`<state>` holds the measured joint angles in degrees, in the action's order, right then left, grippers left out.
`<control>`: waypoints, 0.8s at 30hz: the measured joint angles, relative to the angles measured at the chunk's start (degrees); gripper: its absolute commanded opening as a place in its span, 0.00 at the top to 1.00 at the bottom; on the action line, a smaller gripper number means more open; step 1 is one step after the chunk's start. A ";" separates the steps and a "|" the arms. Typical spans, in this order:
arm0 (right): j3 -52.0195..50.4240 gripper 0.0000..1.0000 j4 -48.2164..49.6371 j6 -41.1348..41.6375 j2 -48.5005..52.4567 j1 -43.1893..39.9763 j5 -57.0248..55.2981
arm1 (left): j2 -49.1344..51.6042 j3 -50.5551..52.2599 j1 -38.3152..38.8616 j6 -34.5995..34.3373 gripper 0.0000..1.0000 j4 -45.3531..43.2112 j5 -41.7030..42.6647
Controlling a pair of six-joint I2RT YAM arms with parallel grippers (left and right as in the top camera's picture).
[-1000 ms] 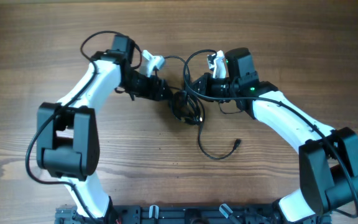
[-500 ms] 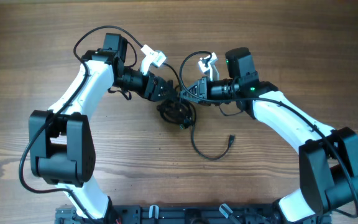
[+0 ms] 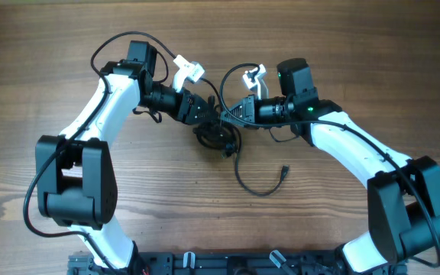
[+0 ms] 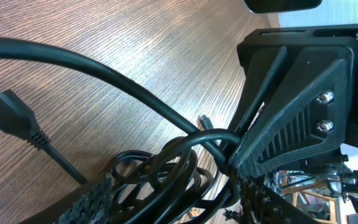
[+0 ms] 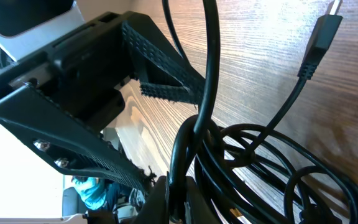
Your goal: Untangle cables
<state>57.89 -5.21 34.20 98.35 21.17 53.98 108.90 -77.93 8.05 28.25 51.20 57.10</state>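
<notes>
Coiling black cables [image 3: 218, 138], tightly bunched

Compared with a second ago, the knot of cables [image 3: 217, 137] hangs further left above the surface [image 3: 373, 53], between the two claws. The left claw [image 3: 205, 113] and its arm are drawn back leftward. The right claw [image 3: 231, 112] reaches further left. The loose plug end [image 3: 285, 170] now lies up and left of its earlier spot.
</notes>
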 measured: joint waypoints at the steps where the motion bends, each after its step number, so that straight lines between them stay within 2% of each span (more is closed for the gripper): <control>1: 0.00 0.96 0.59 0.00 0.00 0.00 0.00 | 0.00 0.00 0.00 0.00 0.33 0.00 0.00; 12: 0.00 0.96 2.71 7.06 0.00 0.00 0.00 | 0.00 0.00 1.66 3.67 0.30 2.38 0.59; 14: 0.00 0.96 2.80 8.13 0.00 0.00 0.00 | 0.00 0.00 2.43 4.17 0.36 2.32 -0.98; 16: 0.00 0.96 2.95 8.50 0.00 0.00 -0.22 | 0.00 -0.02 3.37 4.31 0.55 1.68 -3.02; 17: 0.00 0.96 2.97 8.48 0.00 0.00 -0.68 | -0.07 -0.02 3.82 3.87 0.62 0.90 -3.69; 21: 0.00 0.96 3.17 7.74 0.00 -0.37 -3.93 | -0.90 -0.02 4.94 -1.73 0.65 -2.23 -6.80; 24: 0.00 0.96 2.75 7.10 0.02 -0.33 -4.70 | -0.92 -0.02 5.01 -3.34 0.66 -2.34 -7.26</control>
<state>57.89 -2.46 41.30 98.37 20.84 49.28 107.98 -77.95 13.06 24.91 48.86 49.84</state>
